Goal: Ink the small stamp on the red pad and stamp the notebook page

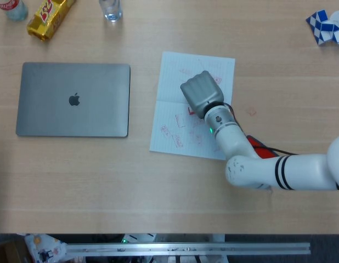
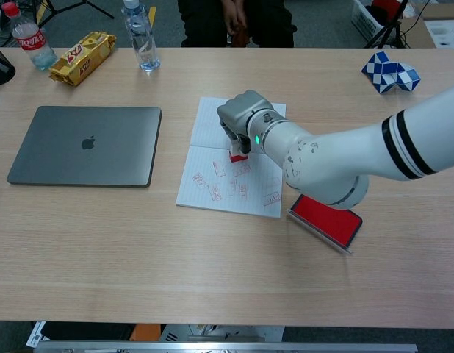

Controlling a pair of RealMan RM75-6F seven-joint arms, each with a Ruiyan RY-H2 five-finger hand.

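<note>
My right hand point(image 1: 201, 93) point(image 2: 242, 116) grips the small stamp point(image 2: 238, 154), whose red base shows below the fingers and stands on the notebook page point(image 1: 170, 79) point(image 2: 205, 125) near its middle fold. In the head view only a red sliver of the stamp point(image 1: 191, 111) shows beside the hand. The white page carries several red stamp marks on its lower half. The red ink pad point(image 2: 326, 218) lies on the table right of the page, partly under my right forearm; a corner of it point(image 1: 256, 145) shows in the head view. My left hand is in neither view.
A shut grey laptop point(image 1: 73, 99) point(image 2: 84, 144) lies left of the page. At the far edge stand a water bottle point(image 2: 141, 37), a yellow snack pack point(image 2: 82, 57) and a red-capped bottle point(image 2: 29, 38). A blue-white puzzle toy point(image 2: 388, 72) sits far right.
</note>
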